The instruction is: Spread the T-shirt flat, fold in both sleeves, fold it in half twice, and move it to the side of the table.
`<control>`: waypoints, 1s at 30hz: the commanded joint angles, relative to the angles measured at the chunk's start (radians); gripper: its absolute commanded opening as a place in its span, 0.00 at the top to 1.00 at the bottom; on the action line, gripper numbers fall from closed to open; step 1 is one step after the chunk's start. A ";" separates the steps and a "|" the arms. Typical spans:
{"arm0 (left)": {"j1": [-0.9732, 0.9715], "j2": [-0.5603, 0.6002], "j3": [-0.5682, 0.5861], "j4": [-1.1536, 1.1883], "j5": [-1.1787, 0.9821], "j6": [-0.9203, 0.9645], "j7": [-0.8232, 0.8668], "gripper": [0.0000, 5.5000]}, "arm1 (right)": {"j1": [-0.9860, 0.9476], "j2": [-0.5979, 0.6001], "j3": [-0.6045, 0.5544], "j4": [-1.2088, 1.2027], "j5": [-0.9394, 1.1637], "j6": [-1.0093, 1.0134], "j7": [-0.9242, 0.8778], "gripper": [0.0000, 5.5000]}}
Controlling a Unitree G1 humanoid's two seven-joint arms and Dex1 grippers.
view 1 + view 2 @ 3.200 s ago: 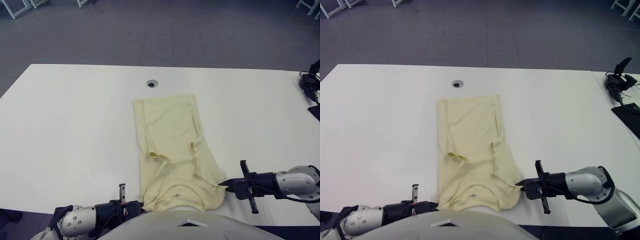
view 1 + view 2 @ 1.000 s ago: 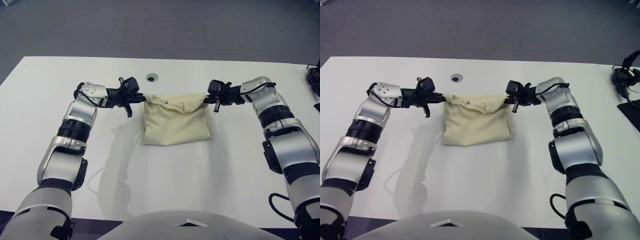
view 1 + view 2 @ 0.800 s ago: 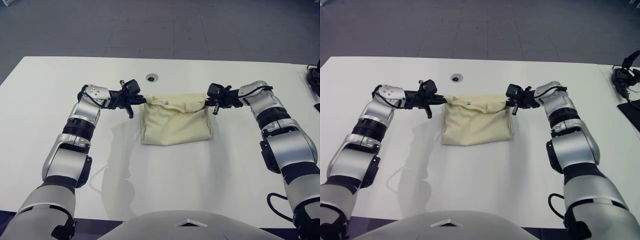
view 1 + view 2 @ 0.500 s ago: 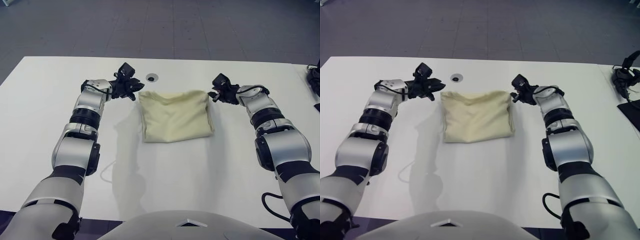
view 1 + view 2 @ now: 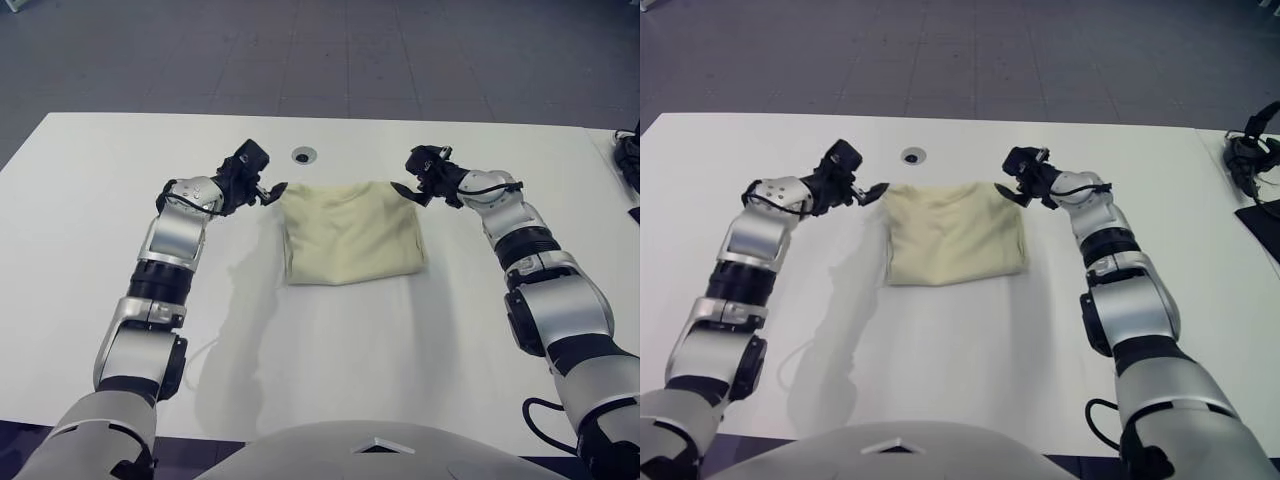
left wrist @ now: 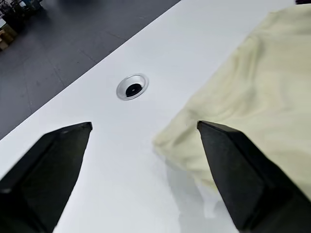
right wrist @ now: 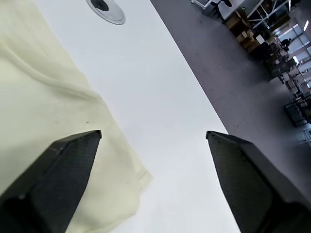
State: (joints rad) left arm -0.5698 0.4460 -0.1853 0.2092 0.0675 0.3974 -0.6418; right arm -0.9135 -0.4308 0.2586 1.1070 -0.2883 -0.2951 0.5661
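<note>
Seemingly one half-fold is done. From the head we see the T-shirt (image 5: 350, 232) lying as a squat rectangle on the desk (image 5: 120, 200), just on our side of the cable port (image 5: 304, 155); left jaws and right jaws hang either side of that port, gaping and empty. Left wrist: jaws spread, shirt corner beside the port. Right wrist: likewise. Next, we judge, comes gripping an edge for the second half-fold
</note>
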 commanded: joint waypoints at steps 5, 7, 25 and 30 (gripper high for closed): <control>0.176 0.101 -0.319 -0.352 0.247 0.129 -0.090 0.02 | 0.001 -0.049 0.154 0.021 -0.189 -0.163 -0.035 0.03; 0.176 0.127 -0.355 -0.346 0.301 0.129 -0.100 0.02 | 0.011 -0.060 0.176 0.026 -0.214 -0.193 -0.031 0.03; -0.227 0.070 -0.331 0.163 0.275 -0.435 -0.201 0.02 | 0.613 -0.395 0.300 -1.382 0.300 0.259 0.676 0.03; -0.380 0.041 -0.199 0.341 0.241 -0.573 -0.031 0.02 | 0.550 -0.300 0.222 -1.448 0.392 0.497 0.608 0.03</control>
State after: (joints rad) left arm -0.8328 0.4920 -0.4682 0.4816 0.3464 -0.1034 -0.7371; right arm -0.3307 -0.7560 0.5250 -0.2771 0.0531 0.0768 1.1894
